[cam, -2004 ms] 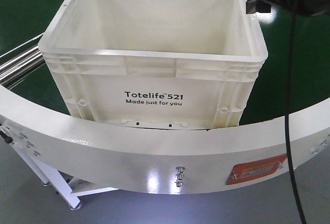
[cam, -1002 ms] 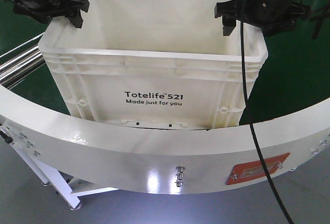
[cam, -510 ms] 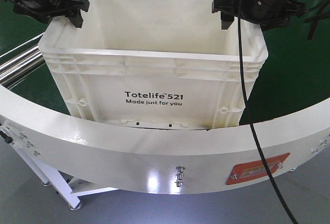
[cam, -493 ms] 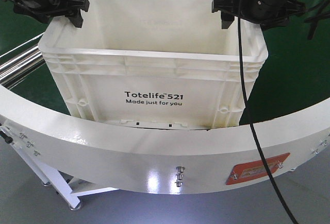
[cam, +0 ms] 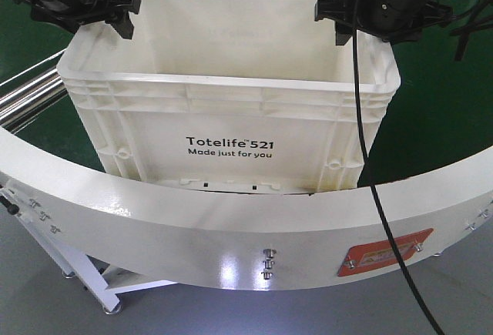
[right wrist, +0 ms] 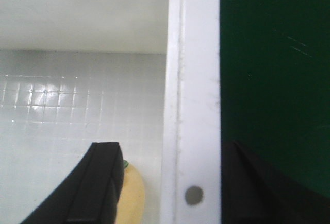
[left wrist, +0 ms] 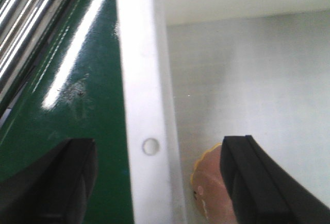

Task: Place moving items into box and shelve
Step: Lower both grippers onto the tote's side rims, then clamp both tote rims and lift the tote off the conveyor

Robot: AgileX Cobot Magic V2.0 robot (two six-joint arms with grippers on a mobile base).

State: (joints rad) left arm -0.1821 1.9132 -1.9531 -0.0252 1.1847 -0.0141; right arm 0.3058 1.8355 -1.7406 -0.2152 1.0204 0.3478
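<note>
While both plush toys already lay inside the white Totelife 521 crate (cam: 229, 131), neither arm had yet taken hold of it. The left gripper (cam: 71, 10) hung spread over the crate's left rim (left wrist: 138, 80), one finger outside above the green surface (left wrist: 77, 54) and the other inside the wall, with bare rim showing between them. The right gripper (cam: 391, 18) straddled the right rim (right wrist: 193, 80) in the same way, jaws apart and touching nothing that could be seen.

The pinkish-brown plush toy (left wrist: 209, 185) sat on the crate floor close to the left wall, partly behind the inner left finger. The yellow plush toy (right wrist: 133, 190), with a sliver of green at its top, lay against the right wall.

The step in hand looked like a two-sided grasp for lifting. If one side clamped lower or slipped on the thick, smooth rim, the crate would likely tilt and the toys roll. The black cable (cam: 363, 135) draped down the front right corner, across the curved white frame (cam: 154, 227), and might snag during a lift.
</note>
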